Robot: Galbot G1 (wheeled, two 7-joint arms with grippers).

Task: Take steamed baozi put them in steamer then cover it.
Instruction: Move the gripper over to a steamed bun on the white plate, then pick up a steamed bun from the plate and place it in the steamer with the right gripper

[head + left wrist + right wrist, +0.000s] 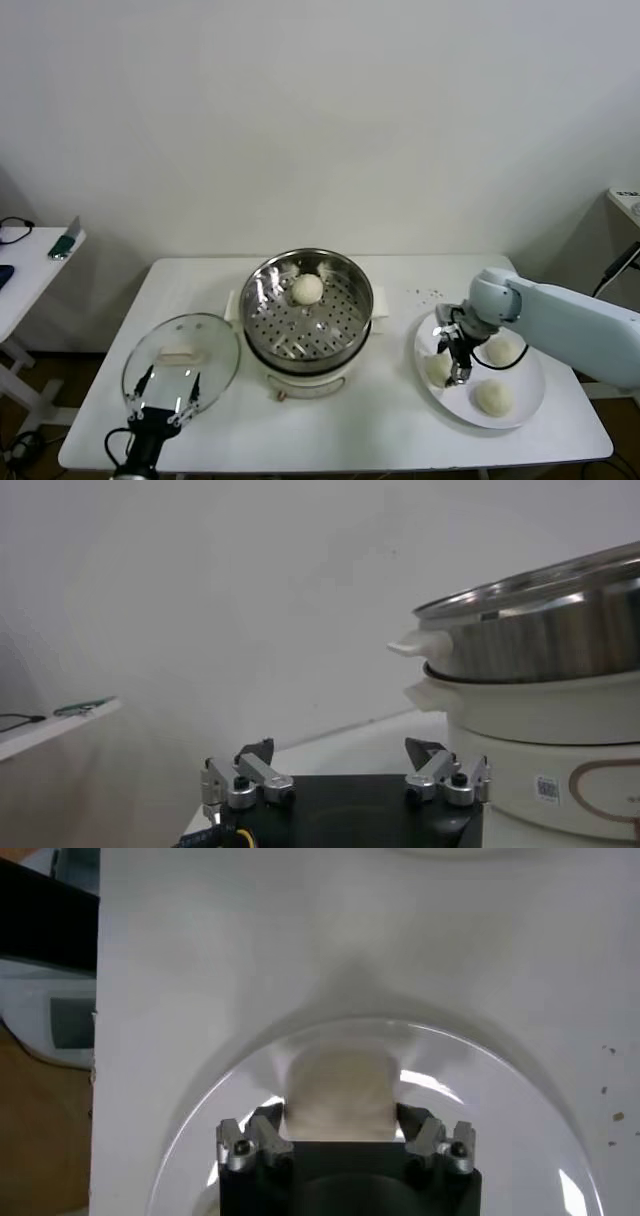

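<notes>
The steamer (262, 277), a shiny perforated basket on a white pot base, stands mid-table with one baozi (307, 289) inside. Three more baozi lie on a white plate (520, 395) at the right: one at its left (437, 368), one at the back (499, 350), one at the front (492, 397). My right gripper (457, 372) is down on the plate, closing on the left baozi (338, 1093), which sits between the still open fingers. The glass cover (215, 345) lies flat on the table left of the steamer. My left gripper (167, 385) hangs open and empty at the cover's front edge.
In the left wrist view the steamer's wall (540, 640) and pot base (540, 740) rise close by. A side table (30, 250) with small items stands at the far left. Another surface (628, 200) shows at the right edge. Crumbs (430, 294) lie behind the plate.
</notes>
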